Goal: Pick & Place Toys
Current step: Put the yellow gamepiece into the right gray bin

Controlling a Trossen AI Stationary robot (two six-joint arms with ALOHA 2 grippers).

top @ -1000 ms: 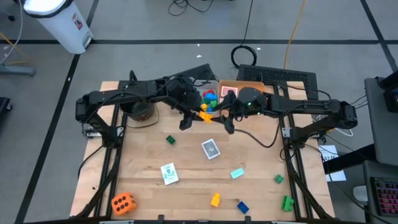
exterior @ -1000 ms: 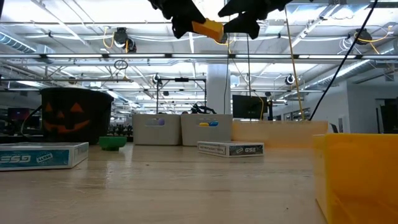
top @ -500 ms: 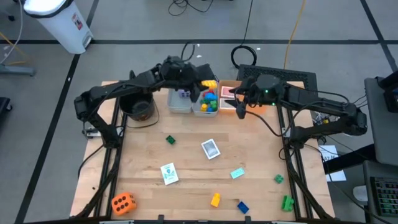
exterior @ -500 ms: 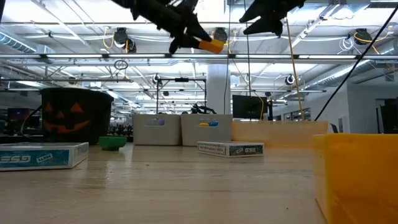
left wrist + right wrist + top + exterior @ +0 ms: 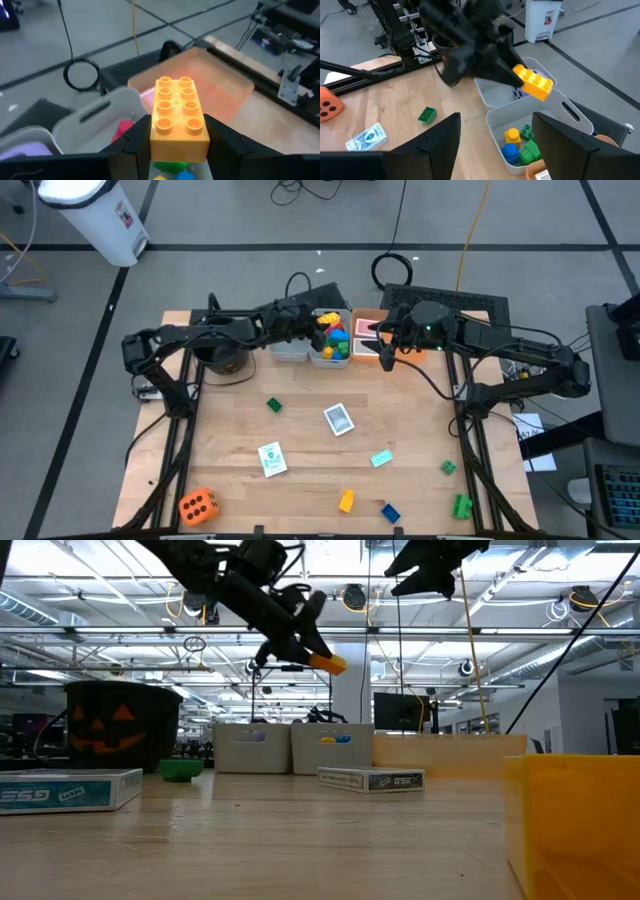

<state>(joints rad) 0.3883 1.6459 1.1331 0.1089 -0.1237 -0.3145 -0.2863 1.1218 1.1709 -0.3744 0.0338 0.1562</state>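
Carrying step, nearly at the drop: your left gripper (image 5: 177,145) is clamped on the yellow brick (image 5: 179,112), studs up, held by its long sides, hanging over the two grey bins (image 5: 318,352) at 12 o'clock on the table (image 5: 300,455)

In the right wrist view the brick (image 5: 534,82) sits above the seam between the bins, a bit more toward the one holding bricks (image 5: 520,145). In the high view it's over that right-hand bin

Right gripper (image 5: 495,145) is parked just beside the bins at about 1 o'clock, over the orange tray (image 5: 372,320), jaws apart and holding nothing

Next move, as I read it: nudge toward the brick bin so the brick clears the shared wall, lower a little, then open. Dropping from this height risks a bounce off the rim or landing in the wrong bin. Mind the right arm, it's close on that side

Left on the table:
- green brick (image 5: 273,406) at about 10 o'clock from centre
- three cards (image 5: 339,419) around centre
- orange die (image 5: 198,505) at 7 o'clock near the edge
- yellow brick (image 5: 346,501), blue brick (image 5: 390,512) and two green ones (image 5: 461,506) toward 5 o'clock

Plenty of picks still to go
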